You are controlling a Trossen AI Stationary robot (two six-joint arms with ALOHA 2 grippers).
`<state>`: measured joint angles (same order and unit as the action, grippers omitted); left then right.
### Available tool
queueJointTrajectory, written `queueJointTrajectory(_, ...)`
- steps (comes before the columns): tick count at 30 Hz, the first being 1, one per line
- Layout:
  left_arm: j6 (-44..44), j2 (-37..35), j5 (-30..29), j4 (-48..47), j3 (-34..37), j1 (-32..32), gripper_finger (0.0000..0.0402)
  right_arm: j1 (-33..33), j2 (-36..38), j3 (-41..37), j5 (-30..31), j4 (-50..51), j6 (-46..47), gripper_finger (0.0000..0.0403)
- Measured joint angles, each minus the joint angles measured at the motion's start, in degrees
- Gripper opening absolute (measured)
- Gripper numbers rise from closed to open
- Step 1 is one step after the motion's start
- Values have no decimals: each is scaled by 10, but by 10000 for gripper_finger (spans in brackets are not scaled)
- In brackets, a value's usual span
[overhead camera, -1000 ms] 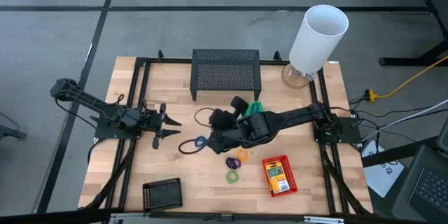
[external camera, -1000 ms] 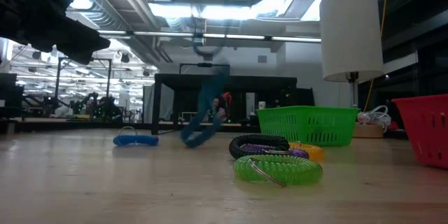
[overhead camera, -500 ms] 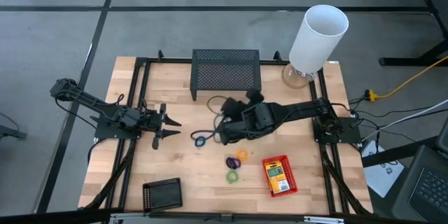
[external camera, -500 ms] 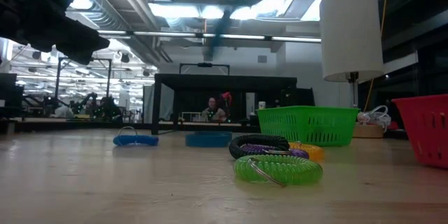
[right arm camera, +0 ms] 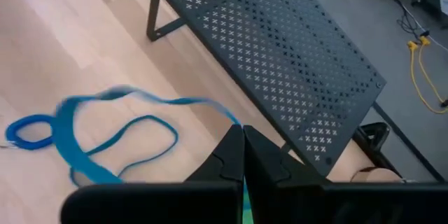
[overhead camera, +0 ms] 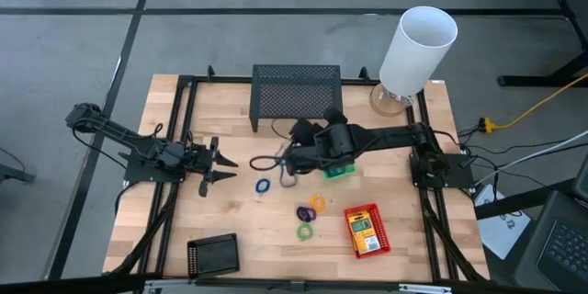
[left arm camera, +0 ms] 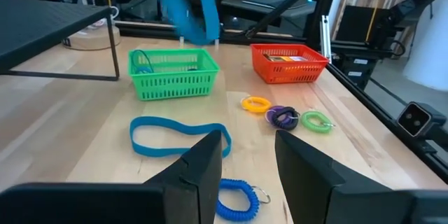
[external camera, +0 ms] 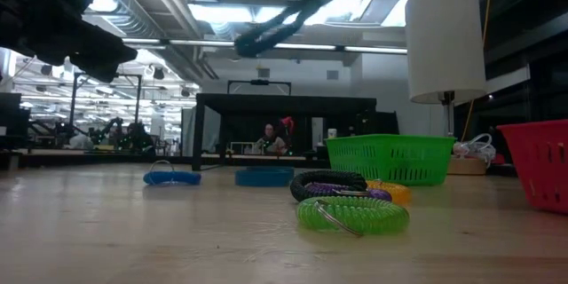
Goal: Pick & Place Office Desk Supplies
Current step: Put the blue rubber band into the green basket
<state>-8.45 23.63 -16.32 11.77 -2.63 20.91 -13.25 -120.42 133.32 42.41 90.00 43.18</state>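
Left gripper is parked at the table's left side, jaws partly open, nothing held. Black basket sits at the front left edge. A blue ring and a second blue band lie mid-table. Right gripper is lifted just in front of the mesh stand, jaws fully closed on a blue band that dangles loose. Green basket lies under the right arm; red basket is further right. The band should be carried high and steady, centred over a basket, and lowered before release so it doesn't snag a rim.
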Motion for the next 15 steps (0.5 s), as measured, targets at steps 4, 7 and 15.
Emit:
queueJointTrajectory(4, -10, 0, 17, 0, 0, 0, 129, 9, 0, 0, 2, 0, -8, 0)
queueJointTrajectory(7, -14, 0, 29, 0, 0, 0, 129, 3, 2, -10, 26, 0, -16, 0)
queueJointTrajectory(15, -10, 0, 30, -2, 0, 0, 129, -55, 109, -195, 100, -44, 75, 0)
